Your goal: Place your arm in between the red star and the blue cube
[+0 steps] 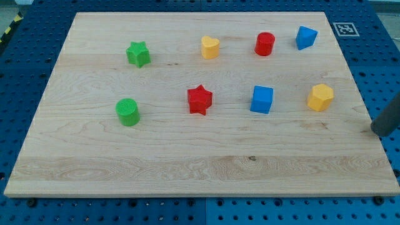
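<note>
The red star (pixel 200 99) lies near the middle of the wooden board (pixel 187 162). The blue cube (pixel 262 99) lies to its right, with a gap of bare wood between them. My rod enters at the view's right edge, and my tip (pixel 377 130) rests near the board's right edge, far to the right of the blue cube and a little lower than it. It touches no block.
A yellow hexagonal block (pixel 320 97) lies between the blue cube and my tip. Along the top lie a green star (pixel 139 54), a yellow heart (pixel 210 47), a red cylinder (pixel 265 44) and a blue block (pixel 305 37). A green cylinder (pixel 128 112) lies at the left.
</note>
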